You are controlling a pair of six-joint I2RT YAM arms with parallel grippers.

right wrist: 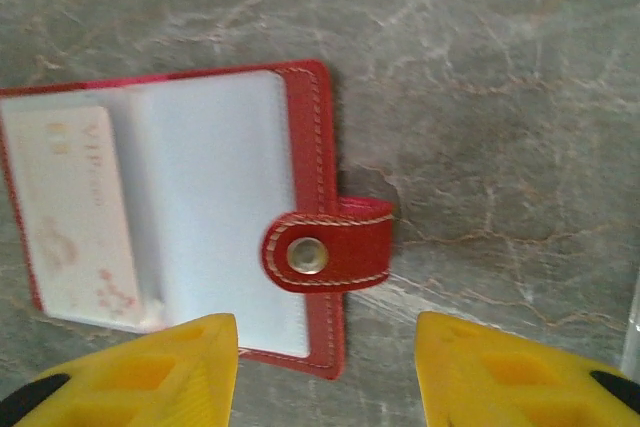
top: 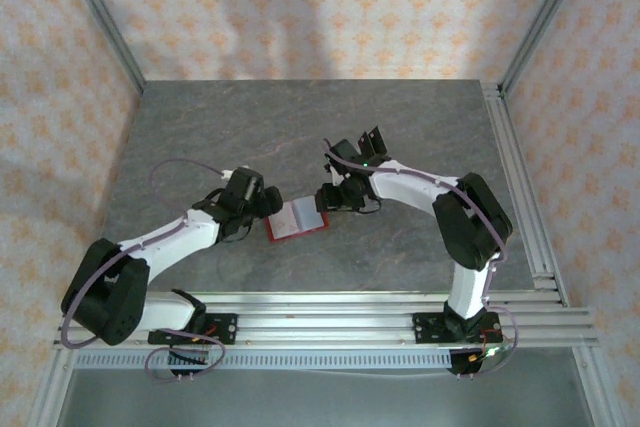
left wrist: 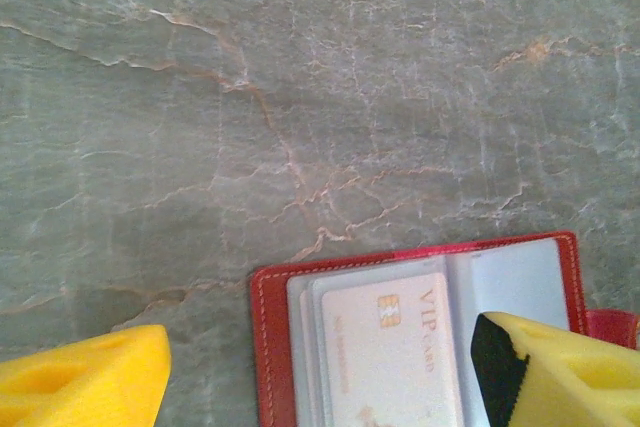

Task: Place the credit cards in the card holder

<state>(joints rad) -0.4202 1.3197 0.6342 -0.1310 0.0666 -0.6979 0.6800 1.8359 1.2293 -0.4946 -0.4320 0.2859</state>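
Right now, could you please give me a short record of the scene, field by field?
card holder: lying open on the table, pockets facing up
snap tab: unfastened, sticking out past one side edge
credit card: pale, marked VIP, apparently tucked into a clear pocket
left gripper: jaws open, one of them over the card holder
right gripper: jaws open, above the tab-side edge
table: grey, marble-patterned

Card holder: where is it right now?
The card holder lies open on the table near the middle of the top view, between the left gripper and right gripper, a VIP card showing inside it.
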